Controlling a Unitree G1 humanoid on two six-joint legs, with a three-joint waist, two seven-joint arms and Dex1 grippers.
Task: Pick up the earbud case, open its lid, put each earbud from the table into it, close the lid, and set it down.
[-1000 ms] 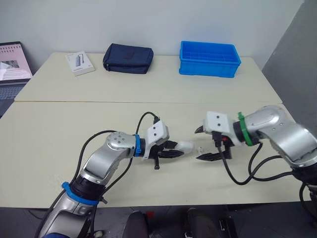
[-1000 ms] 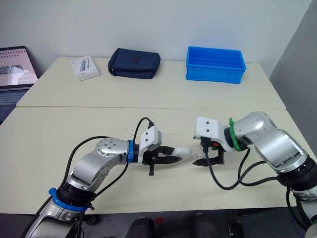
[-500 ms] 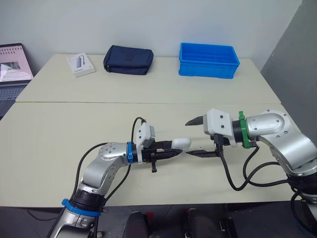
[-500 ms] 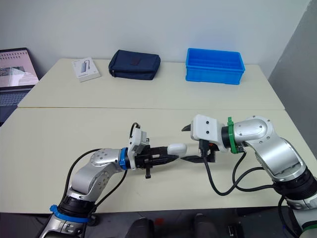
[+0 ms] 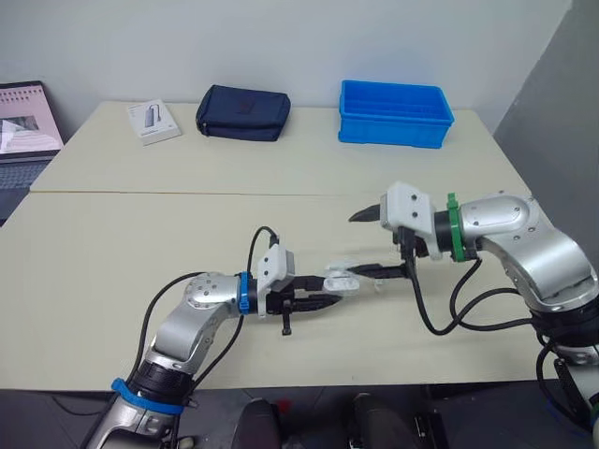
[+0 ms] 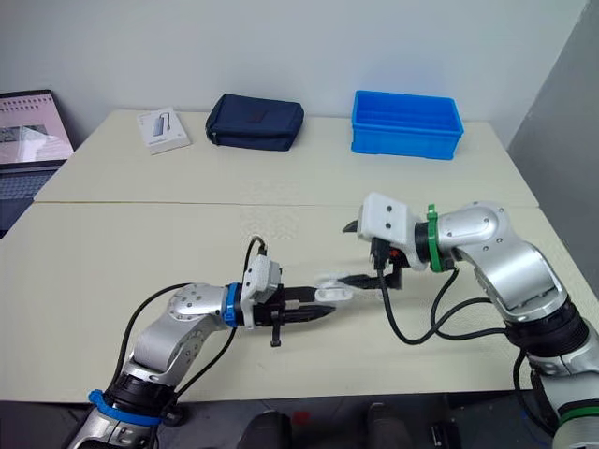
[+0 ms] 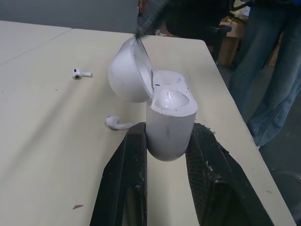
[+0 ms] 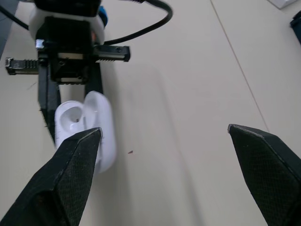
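White plastic is catching the light as the left gripper (image 7: 168,134) is clamping the body of the earbud case (image 5: 339,278) between its two black fingers, holding it just above the cream table (image 5: 140,234), in the middle between the two arms. The lid (image 7: 127,70) is standing swung open on its hinge, and both sockets inside are looking empty. The right gripper (image 8: 163,131) is hanging spread wide and gripping nothing, with one fingertip (image 7: 149,12) touching the rim of the raised lid.

By the look of it, the pick-up and the lid opening are reading as done. The loading is not yet begun: one earbud (image 7: 114,123) is lying on the table just beside the case, and the other earbud (image 7: 77,73) is lying farther off, well apart from the first. Four jobs are waiting: seating each bud, shutting the lid, and setting the case down.

A blue bin (image 5: 396,112) and a navy pouch (image 5: 242,110) are sitting at the table's far side, well clear of the work.
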